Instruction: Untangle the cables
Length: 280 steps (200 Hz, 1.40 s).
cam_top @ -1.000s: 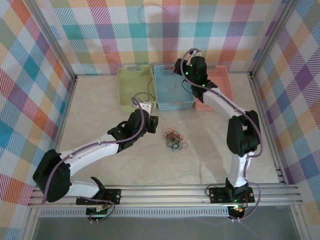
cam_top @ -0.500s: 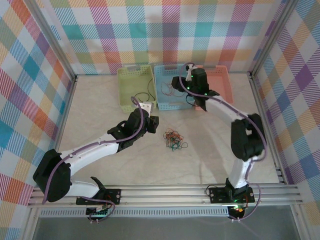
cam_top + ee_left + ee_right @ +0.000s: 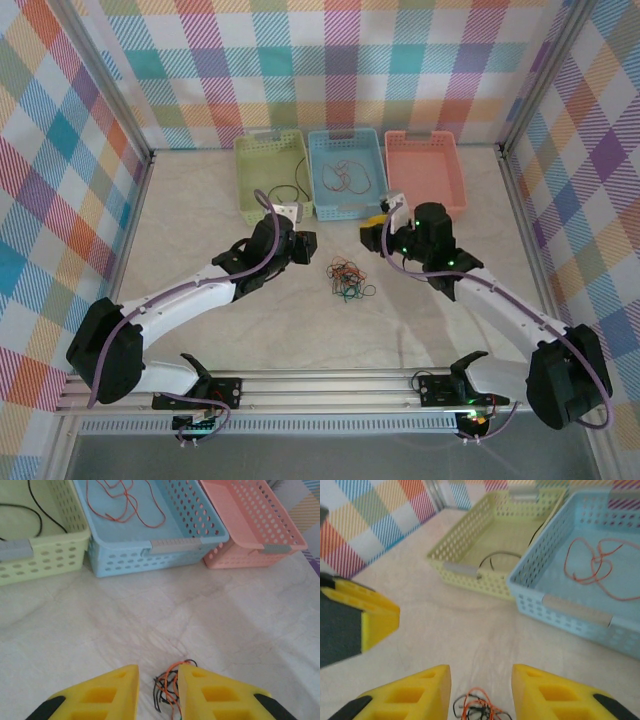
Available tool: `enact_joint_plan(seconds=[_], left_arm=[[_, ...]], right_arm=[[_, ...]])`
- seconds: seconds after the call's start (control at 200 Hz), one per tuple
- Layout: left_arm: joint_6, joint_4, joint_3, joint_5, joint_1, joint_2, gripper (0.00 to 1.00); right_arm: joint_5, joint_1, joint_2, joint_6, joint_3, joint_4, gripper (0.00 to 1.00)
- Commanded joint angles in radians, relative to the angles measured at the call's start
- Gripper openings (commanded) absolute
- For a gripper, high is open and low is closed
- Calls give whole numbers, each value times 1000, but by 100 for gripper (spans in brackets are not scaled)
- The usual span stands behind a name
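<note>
Checked walls surround a pale table (image 3: 180,220). Top view: cables (image 3: 347,278), a small knot of red, green and black strands, lie mid-table between left gripper (image 3: 304,246) and right gripper (image 3: 372,233). Left wrist: jaws parted, empty, knot just ahead. Right wrist: jaws parted, empty.

Three perforated plastic baskets sit side by side at top centre: green basket (image 3: 262,213) left, blue basket (image 3: 350,211) middle, pink basket (image 3: 425,175) right. Pale marbled table (image 3: 200,230), loud plaid walls (image 3: 200,70) all round.
</note>
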Motion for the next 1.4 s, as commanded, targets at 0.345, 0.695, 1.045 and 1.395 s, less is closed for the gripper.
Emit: enact_joint_plan(seconds=[0.345, 0.695, 1.045, 1.395], left_arm=[[-63, -43, -23, 145, 12, -51, 29], [-56, -62, -32, 90, 12, -65, 29], [-47, -81, -28, 70, 13, -80, 28], [-49, -84, -24, 72, 12, -68, 28]], right_arm=[[-141, 83, 220, -247, 189, -351, 39], [-96, 142, 310, -472, 284, -661, 50], [47, 168, 405, -475, 323, -703, 47], [123, 171, 343, -424, 281, -593, 46]])
